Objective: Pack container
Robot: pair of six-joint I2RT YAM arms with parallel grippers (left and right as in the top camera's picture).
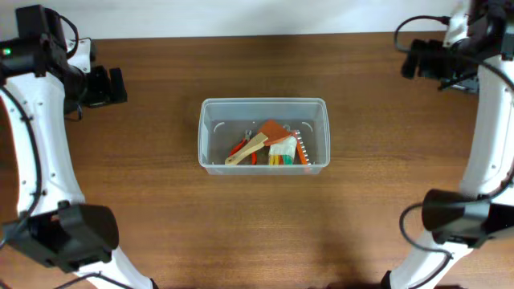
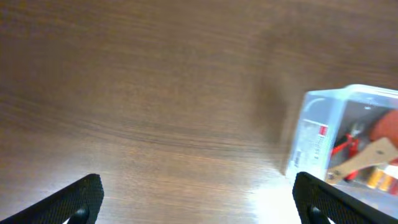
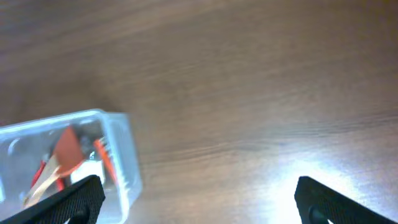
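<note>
Nearest the robot, the wooden table [image 1: 161, 217] is seen w/ the left arm [image 1: 36, 152] and right arm [image 1: 491, 136] running up its L and R sides.

Mid-table, approx. centred btwn the arms, the container [image 1: 215, 132] is set upright and open-topped, long side across. A jumble of small items is seen inside, mostly centre to R:
- a pale wooden spatula [image 1: 247, 148] laid diagonally
- a red-handled tool [image 1: 239, 149] partly under it
- an orange flat piece [image 1: 274, 130] toward the far wall
- a white item [image 1: 283, 147]
- yellow-green bits [image 1: 279, 160] by the near wall
- an orange comb-like strip [image 1: 303, 151] at the R end

What the smaller pcs are can't be told.

Farthest, the left gripper [image 1: 107, 86] is held at the far L, pointed mostly down at the table and well apart from the container. Its jaws are spread wide and nothing is gripped. In the left wrist view only bare wood is seen btwn the fingertips [image 2: 84, 196], w/ a container corner at the R edge.

The right gripper [image 1: 419, 58] is held at the far R corner, likewise spread wide, empty and well apart from the container. In the right wrist view the container is seen blurred at lower L.
</note>
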